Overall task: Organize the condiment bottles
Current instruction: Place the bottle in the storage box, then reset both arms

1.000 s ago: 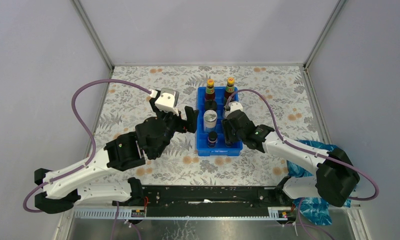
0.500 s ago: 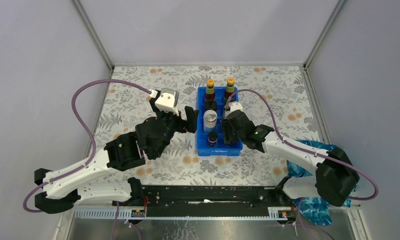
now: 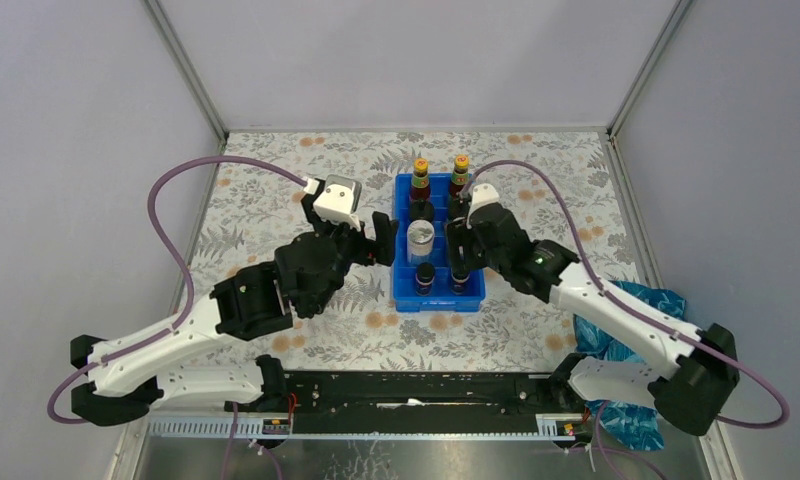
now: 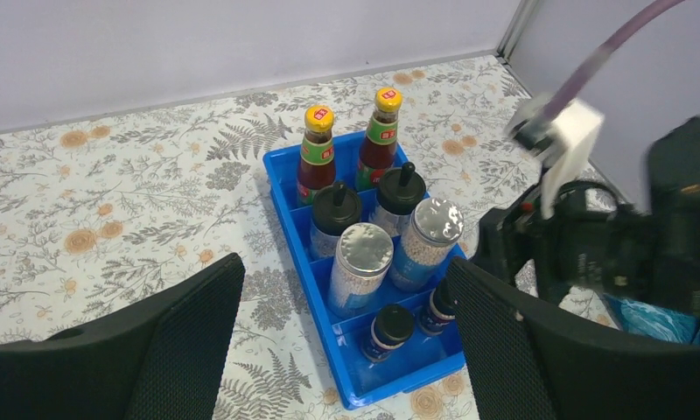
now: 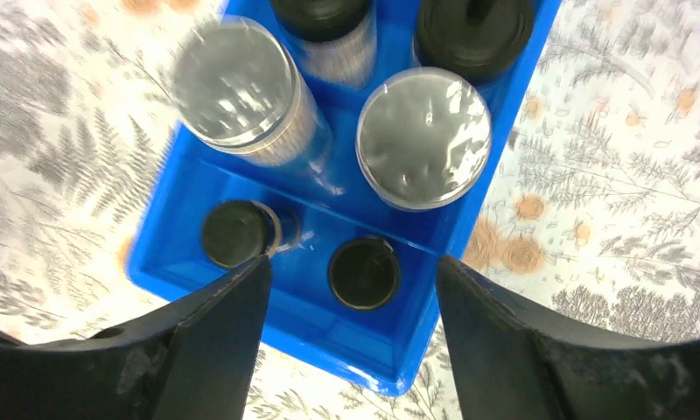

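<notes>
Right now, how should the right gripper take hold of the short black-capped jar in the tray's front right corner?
By its black cap, straight from above: the short jar stands upright, low in the blue tray, whose walls and the taller silver-lidded jar behind block side approaches. The open right gripper hangs over it.

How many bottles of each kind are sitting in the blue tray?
Red bottles with yellow caps: 2
Clear bottles with black domed caps: 2
Silver-lidded jars: 2
Short dark jars with black caps: 2
Total: 8
</notes>
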